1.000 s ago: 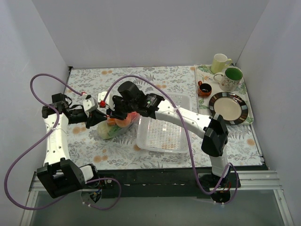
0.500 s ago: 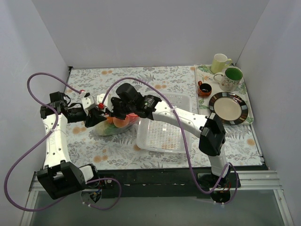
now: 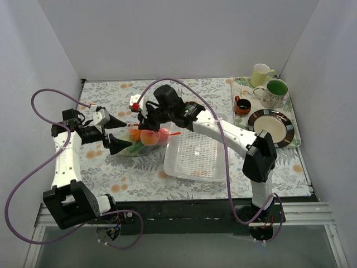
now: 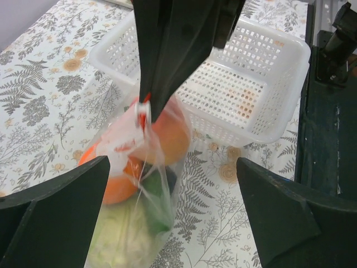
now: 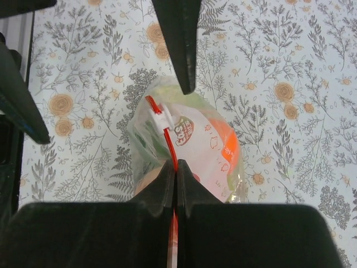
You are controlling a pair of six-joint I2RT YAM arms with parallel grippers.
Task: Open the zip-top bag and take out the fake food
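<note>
Right jaws: being pressed shut on the red zip strip of the zip-top bag [image 5: 189,139].
Left jaws: being held wide apart, pointed at the bag from close by, with nothing being gripped.
Zip-top bag: being held up by its mouth over the bench [image 3: 184,92], just left of the white basket [image 3: 195,159].
Fake food [image 4: 167,137]: being contained in the bag; orange and green pieces are being shown through the plastic.

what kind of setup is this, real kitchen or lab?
Probably a lab test cell dressed as a kitchen table: plain white enclosure walls, a floral tablecloth, and a pale yellow mug and striped-rim plate set at the right.
</note>
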